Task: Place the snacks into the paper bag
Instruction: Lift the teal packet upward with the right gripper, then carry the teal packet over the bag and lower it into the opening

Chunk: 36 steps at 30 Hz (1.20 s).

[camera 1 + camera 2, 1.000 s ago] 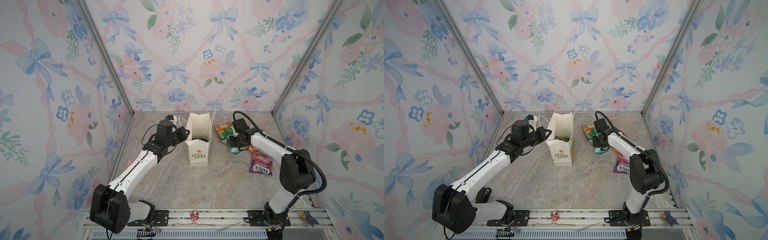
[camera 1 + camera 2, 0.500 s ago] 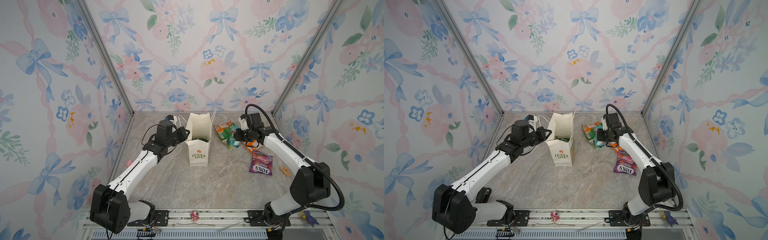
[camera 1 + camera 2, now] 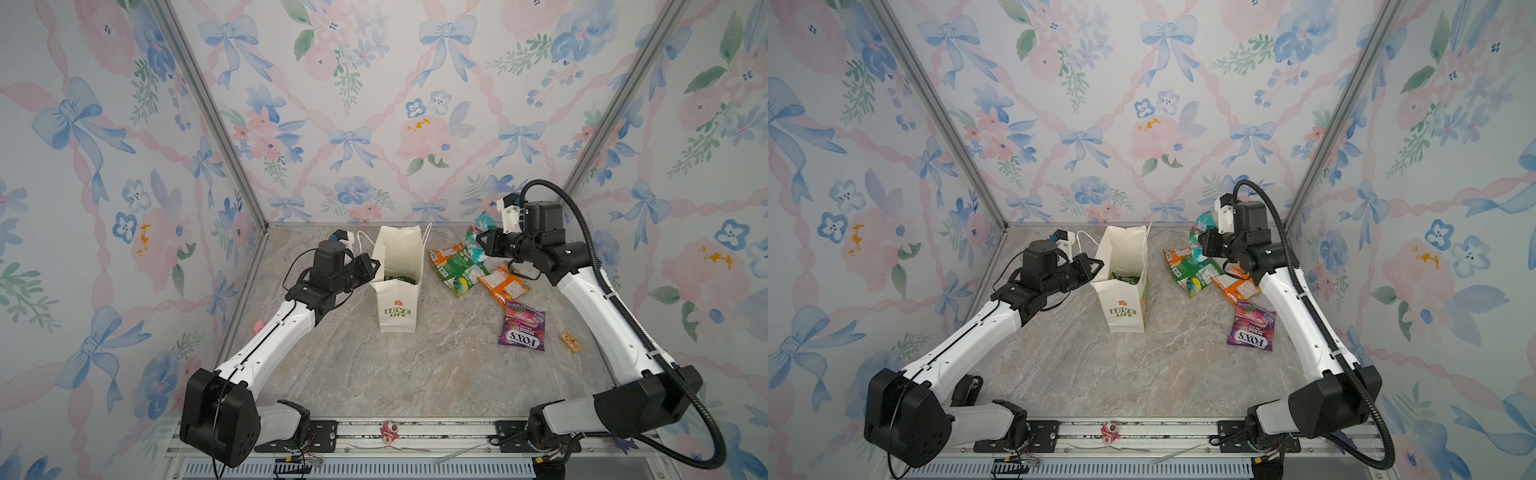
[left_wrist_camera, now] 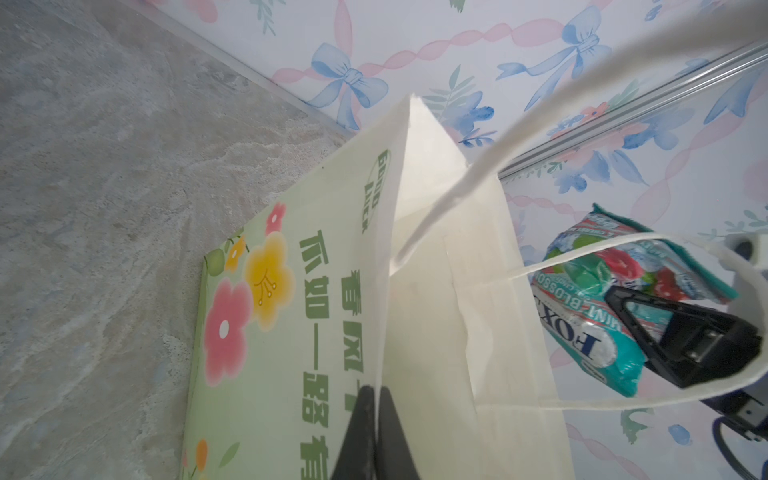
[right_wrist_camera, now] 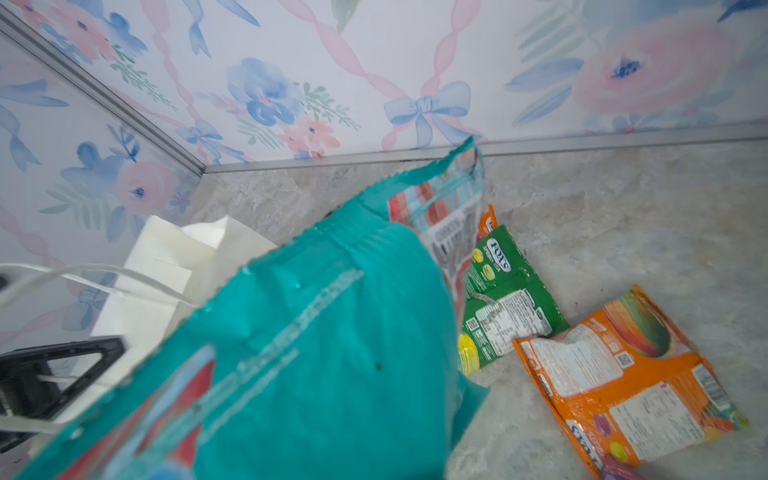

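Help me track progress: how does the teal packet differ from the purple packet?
The teal packet is pinched in the right gripper; the purple packet is untouched. The teal packet hangs above the table; the purple packet lies flat on it. Both say FOX'S; neither is in the paper bag.

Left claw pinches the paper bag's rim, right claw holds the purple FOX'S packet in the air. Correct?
No. The right claw holds the teal packet, not the purple one; the right wrist view shows it. The purple FOX'S packet lies on the table. The left claw does pinch the paper bag at its rim.
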Each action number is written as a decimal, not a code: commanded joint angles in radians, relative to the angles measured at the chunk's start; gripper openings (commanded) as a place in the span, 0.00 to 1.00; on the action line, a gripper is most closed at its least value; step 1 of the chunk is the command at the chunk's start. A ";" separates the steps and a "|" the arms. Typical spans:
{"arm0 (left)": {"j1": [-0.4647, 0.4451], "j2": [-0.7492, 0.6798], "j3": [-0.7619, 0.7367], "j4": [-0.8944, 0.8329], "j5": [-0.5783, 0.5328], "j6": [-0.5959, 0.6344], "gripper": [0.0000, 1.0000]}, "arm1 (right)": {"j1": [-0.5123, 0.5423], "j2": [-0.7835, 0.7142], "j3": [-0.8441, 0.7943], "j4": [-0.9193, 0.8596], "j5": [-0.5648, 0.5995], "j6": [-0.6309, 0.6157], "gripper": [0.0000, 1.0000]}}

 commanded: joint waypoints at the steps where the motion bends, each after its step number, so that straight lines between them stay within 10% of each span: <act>1: -0.004 -0.012 0.005 0.040 0.021 -0.007 0.00 | 0.001 -0.045 0.082 0.024 -0.076 -0.006 0.00; 18: -0.009 0.004 0.014 0.055 0.032 -0.022 0.00 | 0.362 -0.022 0.326 0.074 -0.119 -0.132 0.00; 36: -0.012 -0.003 0.000 0.054 0.021 -0.016 0.00 | 0.471 0.449 0.783 -0.344 0.051 -0.327 0.00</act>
